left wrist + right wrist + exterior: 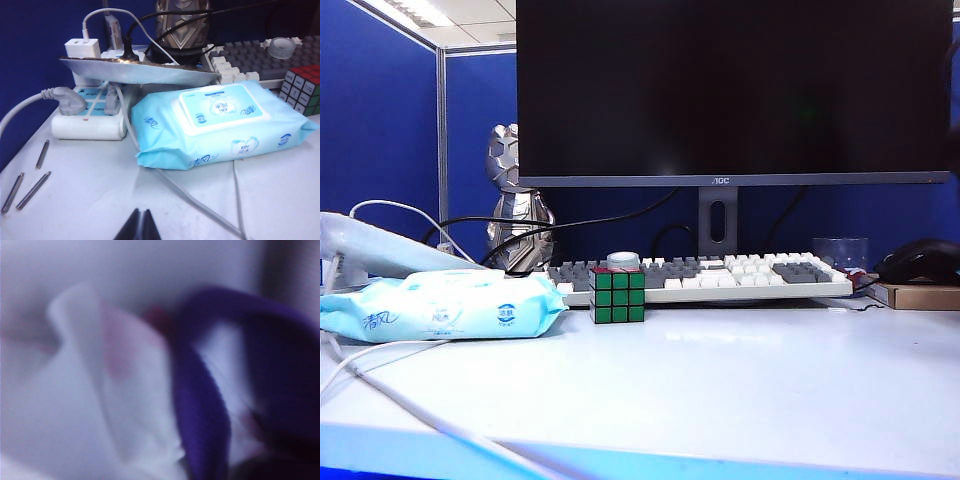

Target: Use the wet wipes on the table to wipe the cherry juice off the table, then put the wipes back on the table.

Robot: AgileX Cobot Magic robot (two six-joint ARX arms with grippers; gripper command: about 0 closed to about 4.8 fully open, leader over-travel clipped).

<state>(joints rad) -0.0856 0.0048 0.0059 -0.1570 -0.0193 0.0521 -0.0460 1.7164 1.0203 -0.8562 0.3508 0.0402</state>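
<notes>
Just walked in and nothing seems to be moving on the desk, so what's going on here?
The right gripper is shut on a white wet wipe that shows pink stains; its own blurred camera shows it, but the front camera does not. The left gripper is shut and empty, low over the table in front of the blue wipes packet. No juice shows on the table from the front.
</notes>
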